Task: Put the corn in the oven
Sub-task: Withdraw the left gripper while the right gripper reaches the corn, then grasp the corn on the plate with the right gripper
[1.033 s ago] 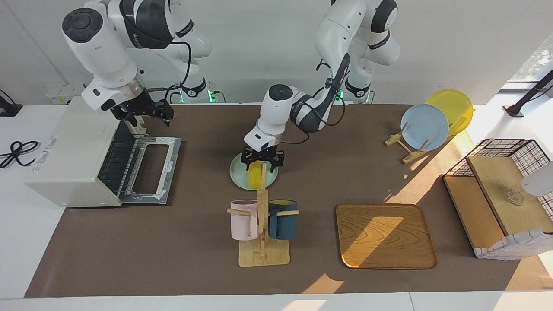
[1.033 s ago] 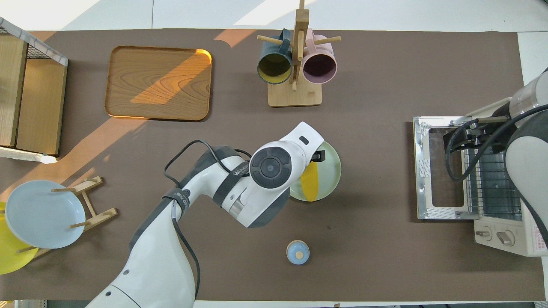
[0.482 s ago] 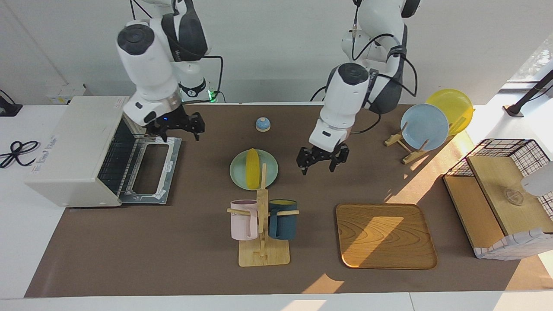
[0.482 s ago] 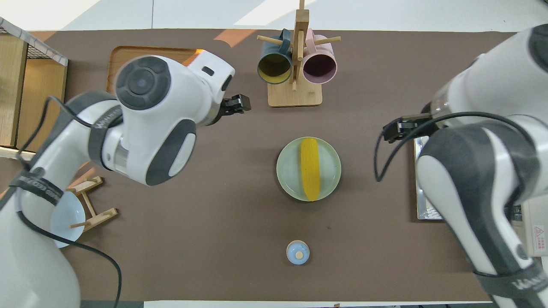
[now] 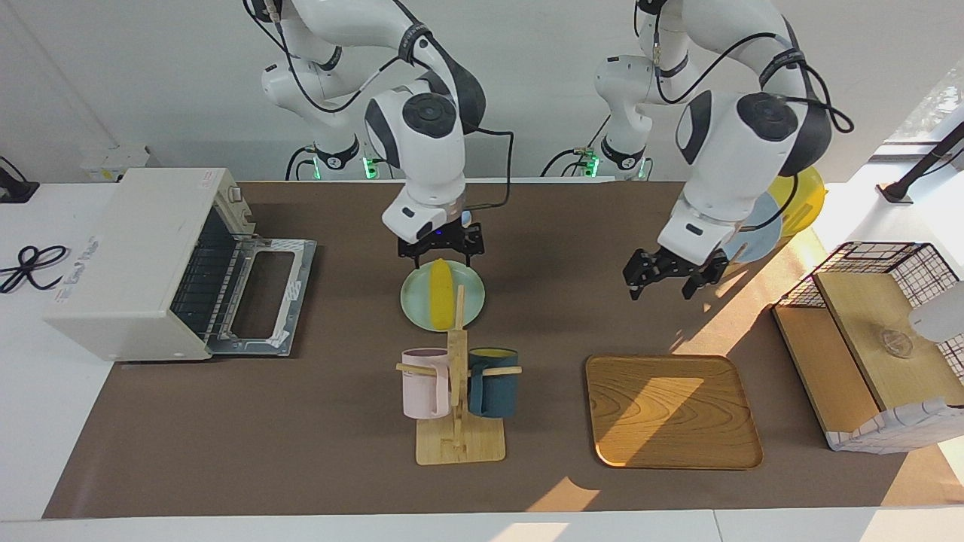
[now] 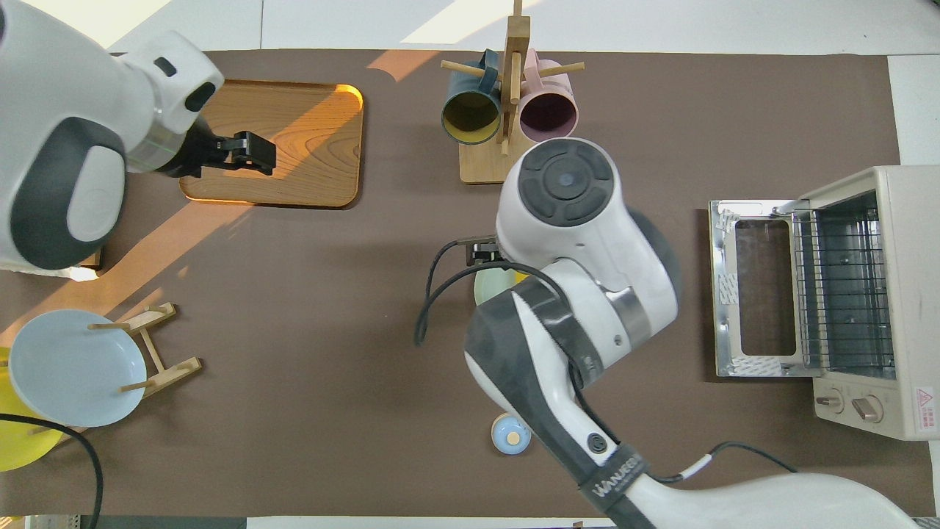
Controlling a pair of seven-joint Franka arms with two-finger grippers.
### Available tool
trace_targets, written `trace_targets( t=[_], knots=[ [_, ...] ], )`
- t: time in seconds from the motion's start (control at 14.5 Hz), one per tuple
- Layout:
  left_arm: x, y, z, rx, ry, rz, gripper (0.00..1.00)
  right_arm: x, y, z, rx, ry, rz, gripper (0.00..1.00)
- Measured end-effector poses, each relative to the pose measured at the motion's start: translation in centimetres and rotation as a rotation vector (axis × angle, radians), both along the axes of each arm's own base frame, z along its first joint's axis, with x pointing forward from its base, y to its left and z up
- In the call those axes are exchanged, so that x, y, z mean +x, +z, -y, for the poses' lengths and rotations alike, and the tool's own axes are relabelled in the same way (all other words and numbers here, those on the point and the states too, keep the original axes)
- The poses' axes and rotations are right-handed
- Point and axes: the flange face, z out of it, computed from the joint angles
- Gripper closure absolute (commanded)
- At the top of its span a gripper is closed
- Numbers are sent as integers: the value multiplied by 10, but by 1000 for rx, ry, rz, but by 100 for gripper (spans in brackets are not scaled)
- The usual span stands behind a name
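Corn [image 5: 440, 293] lay on a pale green plate [image 5: 471, 301] mid-bench, not yet in the oven.
The right gripper [image 5: 441, 251] hung over the corn, jaws wide, holding nothing. The left gripper [image 5: 668, 275], also wide and empty, hung over bare bench near the wooden tray [image 5: 672, 411]. The white toaster oven [image 5: 135, 260] stood open at the right arm's end.

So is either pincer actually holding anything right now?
No, nothing is held. The right pincer hangs open over the corn, which lies on its pale green plate. The left pincer is open and empty above the table.
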Motion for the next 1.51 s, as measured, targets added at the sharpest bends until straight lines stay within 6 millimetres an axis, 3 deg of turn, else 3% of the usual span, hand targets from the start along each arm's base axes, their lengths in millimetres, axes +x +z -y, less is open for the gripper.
trace_targets(
  t=[0.14, 0.34, 0.41, 0.48, 0.69, 0.89, 0.96, 1.17, 1.31, 1.51],
  knots=[
    [-16, 27, -25, 12, -7, -25, 0, -6, -32, -39, -7, 13, 36, 0],
    [-42, 46, -34, 25, -6, -69, 0, -6, -72, -62, 11, 28, 55, 32],
    [-50, 45, -34, 29, -9, -82, 0, -6, -83, -65, 18, 32, 60, 47],
    [-63, 35, -30, 38, -20, -111, 0, -8, -105, -64, 19, 34, 55, 49],
    [-76, 21, -20, 48, -43, -142, 0, -15, -119, -58, 0, 35, 31, 52],
    [-77, 27, -13, 46, -56, -128, 0, -23, -132, -53, -10, 37, 18, 87],
    [-76, 32, -12, 44, -56, -119, 0, -26, -134, -52, -13, 38, 13, 100],
    [-75, 39, -14, 41, -51, -108, 0, -27, -131, -49, -21, 38, 11, 100],
    [-75, 39, -15, 41, -50, -108, 0, -23, -115, -44, -51, 44, 14, 100],
    [-75, 39, -14, 37, -51, -107, 0, -6, -76, -30, -178, 49, -5, 100]
  ],
)
